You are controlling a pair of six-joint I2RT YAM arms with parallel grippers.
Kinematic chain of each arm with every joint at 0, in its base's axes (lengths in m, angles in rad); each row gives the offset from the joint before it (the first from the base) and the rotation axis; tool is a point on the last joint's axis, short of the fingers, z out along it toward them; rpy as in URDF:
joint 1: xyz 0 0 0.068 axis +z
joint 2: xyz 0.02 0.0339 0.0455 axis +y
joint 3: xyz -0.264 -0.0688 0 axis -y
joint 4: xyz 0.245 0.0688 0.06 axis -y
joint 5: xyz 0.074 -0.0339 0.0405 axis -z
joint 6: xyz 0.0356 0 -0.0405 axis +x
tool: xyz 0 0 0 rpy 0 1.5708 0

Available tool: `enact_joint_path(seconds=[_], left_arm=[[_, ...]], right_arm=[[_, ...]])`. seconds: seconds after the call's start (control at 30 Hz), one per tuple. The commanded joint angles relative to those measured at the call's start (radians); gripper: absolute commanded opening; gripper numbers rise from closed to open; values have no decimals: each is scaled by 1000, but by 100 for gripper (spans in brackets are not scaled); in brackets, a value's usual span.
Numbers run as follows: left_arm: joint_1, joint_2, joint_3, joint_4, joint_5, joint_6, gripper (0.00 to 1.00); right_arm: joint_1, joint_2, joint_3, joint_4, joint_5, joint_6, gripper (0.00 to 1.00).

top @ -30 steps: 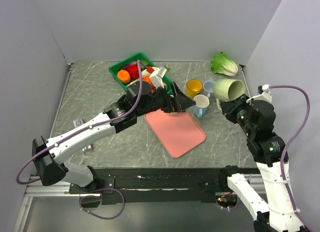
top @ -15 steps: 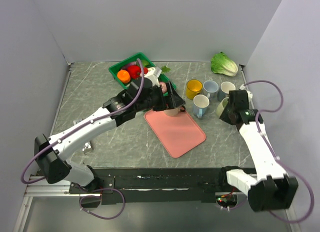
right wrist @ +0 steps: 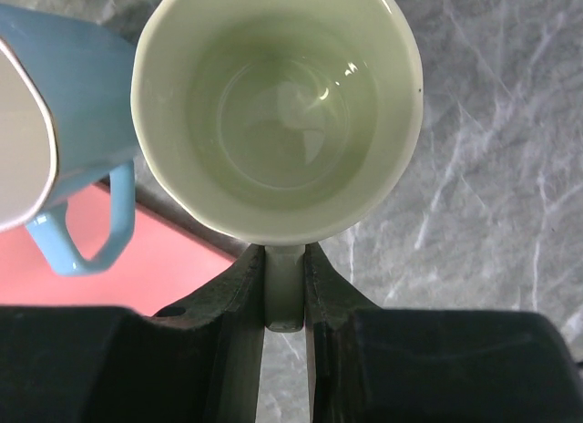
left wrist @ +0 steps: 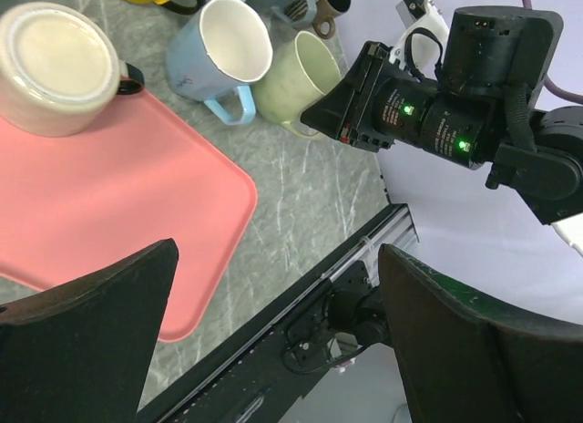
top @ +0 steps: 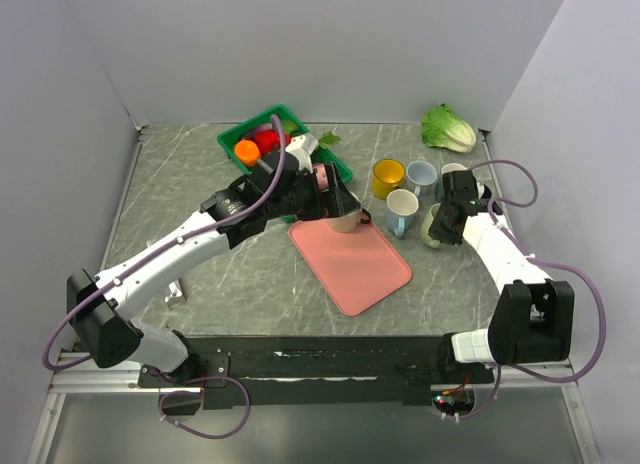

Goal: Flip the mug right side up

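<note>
Right gripper (right wrist: 284, 291) pinches the handle of the green mug (right wrist: 278, 104), which sits mouth-up right of the pink board (top: 350, 259), beside the blue mug (top: 402, 209). Left gripper (left wrist: 278, 254) gapes wide over the board.

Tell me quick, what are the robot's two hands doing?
Left hand: open, holding nothing.
Right hand: closed on the green mug, pinching its handle.

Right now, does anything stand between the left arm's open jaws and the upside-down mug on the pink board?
Nothing visible does. In the left wrist view the upside-down mug sits on the pink board, with only bare board between it and the left jaws, which stand wide open. The blue mug stands off to one side.
</note>
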Motion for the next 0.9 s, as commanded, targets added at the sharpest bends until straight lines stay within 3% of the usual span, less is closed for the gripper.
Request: enact_joint_path(seconds=[0.0, 0.57, 0.7, 0.87], left_arm=[[15, -30, 22, -13, 13, 50, 96], [57, 27, 53, -6, 97, 76, 96], [61, 36, 53, 0, 116, 67, 96], [63, 49, 42, 13, 136, 47, 96]], right_arm=[[-10, 20, 4, 146, 20, 8, 0], [-7, 125, -27, 218, -20, -23, 0], [-7, 145, -19, 192, -24, -14, 31], [-8, 126, -26, 183, -6, -10, 45]])
